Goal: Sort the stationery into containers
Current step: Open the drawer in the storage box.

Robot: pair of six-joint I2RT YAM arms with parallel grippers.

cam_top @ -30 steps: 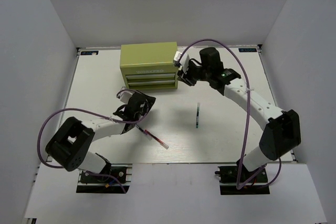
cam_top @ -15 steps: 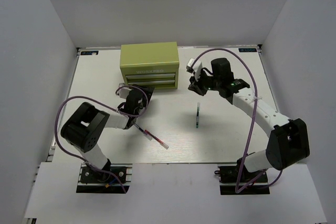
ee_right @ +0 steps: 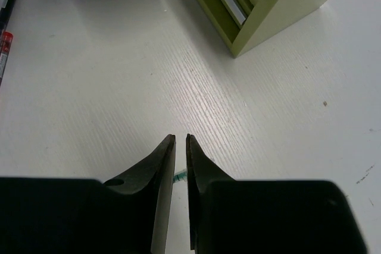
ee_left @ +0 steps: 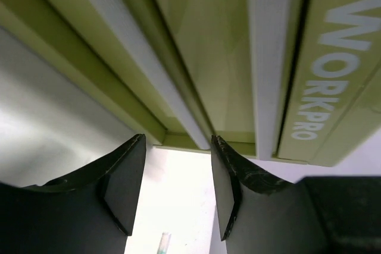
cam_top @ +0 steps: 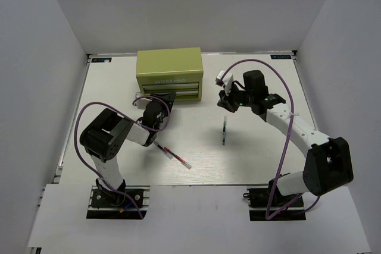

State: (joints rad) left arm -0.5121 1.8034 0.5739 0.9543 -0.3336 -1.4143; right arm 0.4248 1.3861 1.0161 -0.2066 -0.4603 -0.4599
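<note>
The olive-green tool chest (cam_top: pixel 169 74) stands at the back with its drawers (cam_top: pixel 172 91) pushed in. My left gripper (cam_top: pixel 157 104) is open and empty, right in front of the lower drawer; the left wrist view shows its gripper (ee_left: pixel 177 187) under the lettered chest front (ee_left: pixel 333 69). My right gripper (cam_top: pixel 227 102) is shut and empty, just beyond the far end of the dark green pen (cam_top: pixel 224 130). In the right wrist view the gripper (ee_right: pixel 180 141) shows a bit of that pen (ee_right: pixel 180 176) through its narrow gap. A red-white pen (cam_top: pixel 177 156) and a dark/red pen (cam_top: pixel 156 144) lie near the left arm. The highlighters are out of view.
The chest's corner (ee_right: pixel 268 4) is at the top of the right wrist view. Two pen ends (ee_right: pixel 6 49) show at its left edge. A pale pen tip (ee_left: pixel 162 243) lies below my left fingers. White walls close in the white table (cam_top: pixel 268 153) on three sides.
My left gripper has moved up to the chest's drawer fronts. My right gripper has pulled away from the chest's right side, toward the dark green pen.
</note>
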